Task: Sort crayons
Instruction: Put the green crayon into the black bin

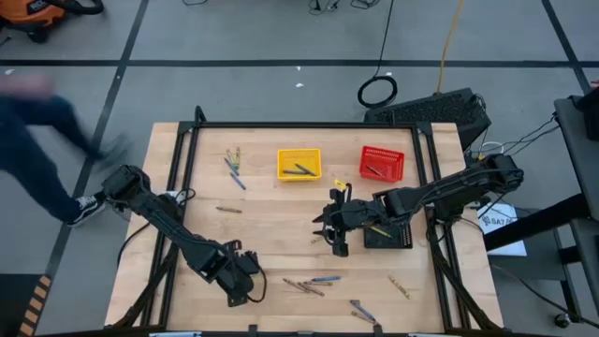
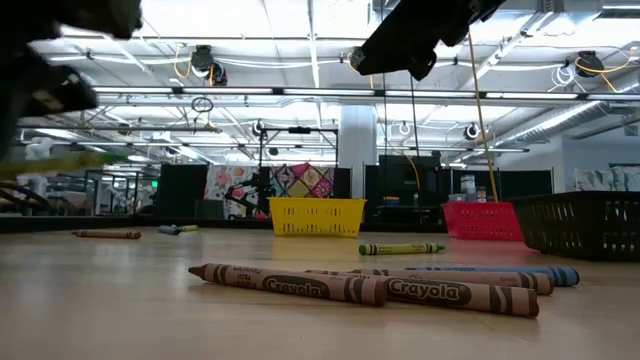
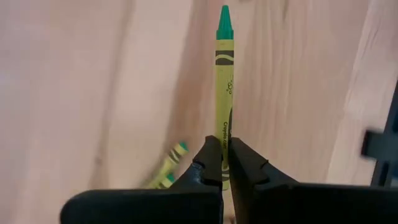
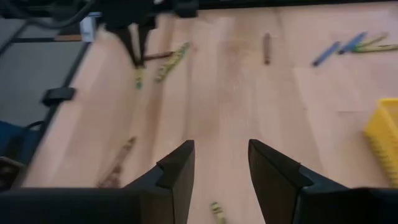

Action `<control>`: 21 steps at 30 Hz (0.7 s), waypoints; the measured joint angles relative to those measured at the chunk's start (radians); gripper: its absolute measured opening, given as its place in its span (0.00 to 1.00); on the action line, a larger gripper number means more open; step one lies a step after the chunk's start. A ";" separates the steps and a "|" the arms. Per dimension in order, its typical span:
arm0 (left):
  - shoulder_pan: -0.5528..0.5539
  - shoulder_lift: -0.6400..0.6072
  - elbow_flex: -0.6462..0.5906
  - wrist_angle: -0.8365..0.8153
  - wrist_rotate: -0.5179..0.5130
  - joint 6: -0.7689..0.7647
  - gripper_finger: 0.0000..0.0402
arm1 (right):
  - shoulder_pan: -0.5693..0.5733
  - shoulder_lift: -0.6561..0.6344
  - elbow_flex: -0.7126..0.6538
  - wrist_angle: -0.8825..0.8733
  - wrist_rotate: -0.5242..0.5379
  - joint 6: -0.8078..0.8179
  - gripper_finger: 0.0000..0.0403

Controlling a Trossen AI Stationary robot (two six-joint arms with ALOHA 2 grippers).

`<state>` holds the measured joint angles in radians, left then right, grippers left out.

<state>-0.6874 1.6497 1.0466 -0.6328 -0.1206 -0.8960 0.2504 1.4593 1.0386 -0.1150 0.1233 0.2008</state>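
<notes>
My left gripper (image 1: 248,285) is near the table's front, left of centre, shut on a yellow-green crayon (image 3: 224,81) with a green tip. It also shows in the right wrist view (image 4: 134,37). My right gripper (image 1: 334,227) hangs open and empty over the table's middle, its fingers (image 4: 180,171) apart above bare wood. Loose crayons lie flat on the table: a brown and blue group (image 1: 307,284) beside my left gripper, more at the far left (image 1: 233,164), and one (image 1: 229,210) between. Two brown crayons (image 2: 300,284) lie nearest in the low view. My left gripper pinches the yellow-green crayon's blunt end (image 3: 224,146) between its two fingers. The fingers lie along the crayon, which sticks straight out past the fingertips, its green tip (image 3: 224,15) pointing away. In the right wrist view the fingers point down, and the crayon (image 4: 139,78) hangs below them.
A yellow basket (image 1: 299,165) and a red basket (image 1: 382,163) stand at the far middle with crayons in them. A black basket (image 1: 388,236) sits under my right arm. More crayons lie at the front right (image 1: 399,286) (image 1: 363,311). A person (image 1: 37,131) moves beyond the table's left edge.
</notes>
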 joint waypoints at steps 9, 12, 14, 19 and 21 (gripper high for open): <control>0.014 -0.070 0.001 0.057 -0.207 0.085 0.00 | 0.016 0.000 0.000 0.045 -0.077 -0.005 0.34; 0.026 -0.075 0.002 0.125 -0.256 0.151 0.00 | 0.026 0.000 0.000 0.045 -0.077 -0.005 0.34; 0.036 -0.076 0.002 0.173 -0.285 0.191 0.00 | 0.034 0.000 0.000 0.045 -0.077 -0.004 0.34; 0.061 -0.076 0.002 0.272 -0.343 0.276 0.00 | 0.068 0.000 0.000 0.067 -0.077 -0.004 0.34; 0.070 -0.076 0.002 0.324 -0.361 0.321 0.00 | 0.082 0.000 0.000 0.092 -0.077 -0.004 0.34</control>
<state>-0.6174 1.5738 1.0485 -0.3084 -0.4818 -0.5753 0.3321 1.4591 1.0387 -0.0229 0.0467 0.1967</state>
